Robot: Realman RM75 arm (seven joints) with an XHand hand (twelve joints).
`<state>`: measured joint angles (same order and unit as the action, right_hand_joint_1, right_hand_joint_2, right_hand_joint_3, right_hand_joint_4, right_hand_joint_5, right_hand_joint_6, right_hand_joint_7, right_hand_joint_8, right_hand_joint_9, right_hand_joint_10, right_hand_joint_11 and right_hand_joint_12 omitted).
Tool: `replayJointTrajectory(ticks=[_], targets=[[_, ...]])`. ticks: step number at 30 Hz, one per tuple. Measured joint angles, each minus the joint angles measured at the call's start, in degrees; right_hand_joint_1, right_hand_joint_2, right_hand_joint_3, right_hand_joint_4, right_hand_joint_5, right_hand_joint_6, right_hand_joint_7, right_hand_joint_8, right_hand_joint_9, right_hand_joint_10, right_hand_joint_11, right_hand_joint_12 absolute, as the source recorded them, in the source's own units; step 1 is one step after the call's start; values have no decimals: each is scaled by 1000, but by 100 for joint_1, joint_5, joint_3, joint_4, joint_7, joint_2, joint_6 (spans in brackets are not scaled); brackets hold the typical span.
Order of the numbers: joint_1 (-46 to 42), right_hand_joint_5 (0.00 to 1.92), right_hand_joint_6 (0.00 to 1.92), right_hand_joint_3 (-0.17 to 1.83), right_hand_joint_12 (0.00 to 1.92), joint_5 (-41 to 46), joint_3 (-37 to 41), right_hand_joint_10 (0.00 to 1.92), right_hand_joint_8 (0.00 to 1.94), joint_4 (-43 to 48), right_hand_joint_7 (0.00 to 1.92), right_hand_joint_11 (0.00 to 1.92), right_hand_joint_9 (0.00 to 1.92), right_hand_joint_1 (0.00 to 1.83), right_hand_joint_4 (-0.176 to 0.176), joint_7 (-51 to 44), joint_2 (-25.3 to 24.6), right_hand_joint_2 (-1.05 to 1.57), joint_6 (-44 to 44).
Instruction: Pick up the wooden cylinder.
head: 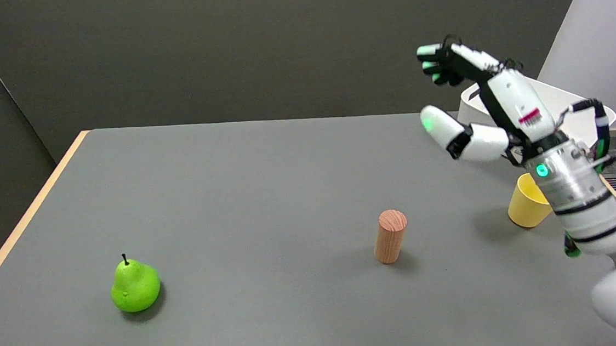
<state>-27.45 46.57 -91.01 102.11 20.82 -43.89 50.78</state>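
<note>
Nothing is being held by the right hand (478,99), which is being kept in the air above the table's (243,189) far right part; its fingers (431,64) are being spread apart and the thumb is being pointed to the left. The wooden cylinder (390,236) is being left upright on the grey table, right of the middle, well apart from the hand and lower in the picture. A yellow cup (527,202) is being partly hidden by the forearm, just beside it, at the table's right edge. A green pear (135,285) is being left standing at the near left part, far from the cylinder. A white bin (560,101) is being seen behind the hand.
</note>
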Motion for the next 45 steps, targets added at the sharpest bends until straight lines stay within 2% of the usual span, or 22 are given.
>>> replayJointTrajectory(ticks=[2,8,15,17,28,42,45], targets=[[-219,321,601,897,1545,-36,15,1046,569,7,521,349,482,205,73,-18,7,606,69],[-702,324,593,850,1528,-206,-117,1056,552,7,519,356,465,193,74,-54,22,626,344],[-999,315,588,884,1539,-422,-574,1025,555,-131,503,330,448,244,57,-78,48,593,736],[-1024,318,572,837,1518,-483,-774,1042,537,-211,504,329,433,238,53,-83,53,616,850],[-956,220,414,827,1449,-684,-1475,914,424,-680,401,256,315,206,21,58,18,591,1169],[-523,179,373,814,1325,-808,-1800,710,318,-1234,252,140,146,208,11,326,57,570,1310],[-417,152,376,870,1312,-827,-1838,671,313,-1382,191,102,105,213,7,362,54,530,1307]])
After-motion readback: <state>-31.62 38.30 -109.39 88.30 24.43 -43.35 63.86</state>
